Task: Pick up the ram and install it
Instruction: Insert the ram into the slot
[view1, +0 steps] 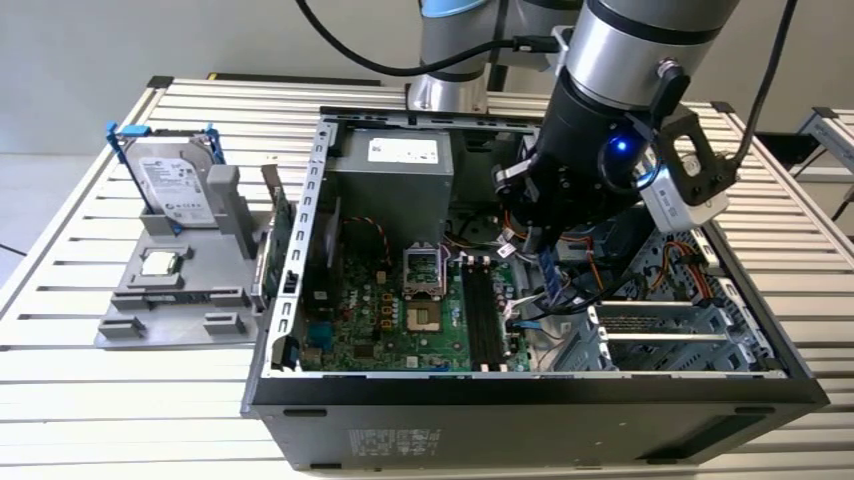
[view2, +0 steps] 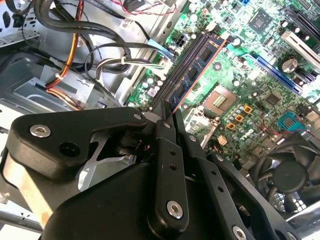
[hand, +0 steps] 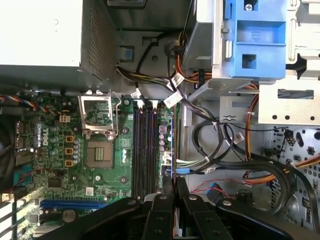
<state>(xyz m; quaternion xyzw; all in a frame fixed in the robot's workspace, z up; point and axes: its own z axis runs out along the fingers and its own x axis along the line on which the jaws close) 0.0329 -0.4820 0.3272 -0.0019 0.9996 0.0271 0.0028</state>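
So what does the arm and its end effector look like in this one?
The arm is silver-grey tubing with a black wrist section, a lit blue light and black cables draped over it. The end effector is matte black, with linkage plates fastened by silver screws.

Arm (view1: 627, 60) descends steeply from above into the open case, wrist (view1: 587, 170) low inside, toward the exterior view's right. Gripper (hand: 174, 187) points downward, black fingers (view2: 167, 150) drawn close together, clamping the ram's (view2: 192, 75) edge.
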